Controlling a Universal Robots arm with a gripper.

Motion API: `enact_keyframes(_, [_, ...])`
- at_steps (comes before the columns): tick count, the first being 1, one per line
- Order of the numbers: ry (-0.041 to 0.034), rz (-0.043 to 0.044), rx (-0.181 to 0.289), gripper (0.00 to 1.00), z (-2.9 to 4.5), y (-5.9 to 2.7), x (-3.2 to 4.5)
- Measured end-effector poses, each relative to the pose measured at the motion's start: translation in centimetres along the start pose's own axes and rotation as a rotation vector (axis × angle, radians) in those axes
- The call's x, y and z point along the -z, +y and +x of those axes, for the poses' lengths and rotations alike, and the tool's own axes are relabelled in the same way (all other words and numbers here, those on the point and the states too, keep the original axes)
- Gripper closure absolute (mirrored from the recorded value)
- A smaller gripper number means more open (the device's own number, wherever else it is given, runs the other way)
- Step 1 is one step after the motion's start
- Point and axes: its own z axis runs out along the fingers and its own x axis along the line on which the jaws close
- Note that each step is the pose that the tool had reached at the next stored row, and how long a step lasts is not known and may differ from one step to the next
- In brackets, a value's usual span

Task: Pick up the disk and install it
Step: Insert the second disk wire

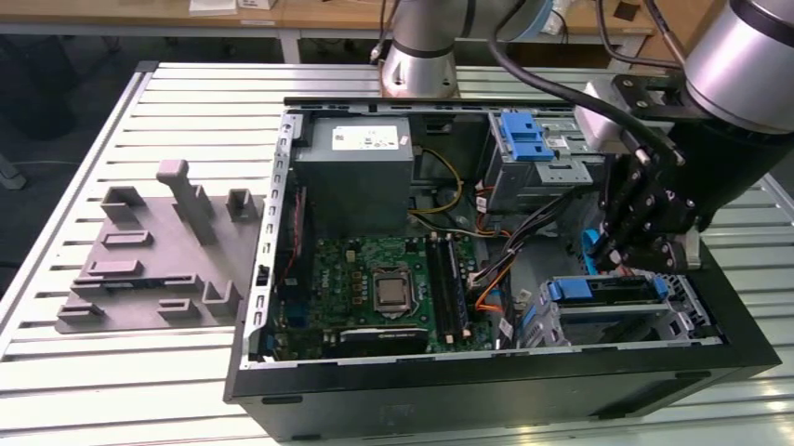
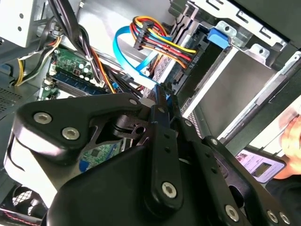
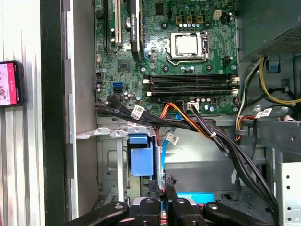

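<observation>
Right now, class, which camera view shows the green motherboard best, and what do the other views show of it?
The first wrist view: the motherboard faces the camera almost straight on, sockets and slots plain. The exterior view shows most of it, slanted, inside the case. The second wrist view shows a corner past cables.

- We see an open black computer case [image 1: 496,376] lying on a slatted metal table [image 1: 186,102].
- Inside it sits a green motherboard [image 1: 372,288] — its bare processor socket [image 1: 392,290] near the middle.
- A grey power supply box [image 1: 360,163] with a white sticker stands just behind the board.
- A blue latch [image 1: 527,139] tops the metal drive cage [image 1: 546,167].
- Bundled coloured cables [image 2: 160,42] run across the case.
- A grey moulded fixture [image 1: 155,255] lies on the table at the exterior view's left.
- A phone [image 3: 10,82] rests beside the case.
</observation>
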Motion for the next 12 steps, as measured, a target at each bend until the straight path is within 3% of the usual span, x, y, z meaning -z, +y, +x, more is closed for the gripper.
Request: enact_keyframes(12, [0.0001, 0.0, 0.0, 0.84, 0.61, -0.75, -0.61])
